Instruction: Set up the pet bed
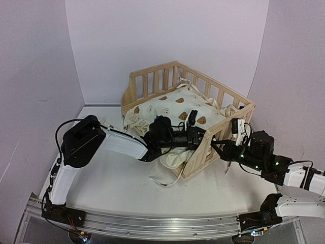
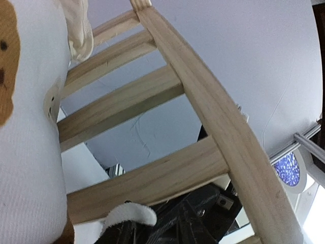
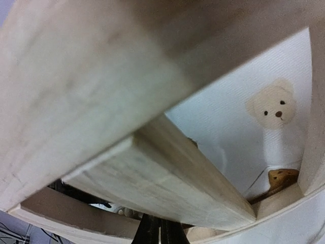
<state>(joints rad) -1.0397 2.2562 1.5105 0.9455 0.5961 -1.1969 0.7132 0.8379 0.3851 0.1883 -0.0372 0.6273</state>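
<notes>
With the right gripper (image 1: 236, 125) squeezed shut by the frame (image 1: 152, 69) and the left gripper (image 1: 193, 116), over the cushion (image 1: 170, 104), partly open, a bump could shove the frame crooked.

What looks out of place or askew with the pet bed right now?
The cushion is not lying flat in the frame: it is bunched up, its front edge spills out over the open side, and one tie trails loose on the table.
</notes>
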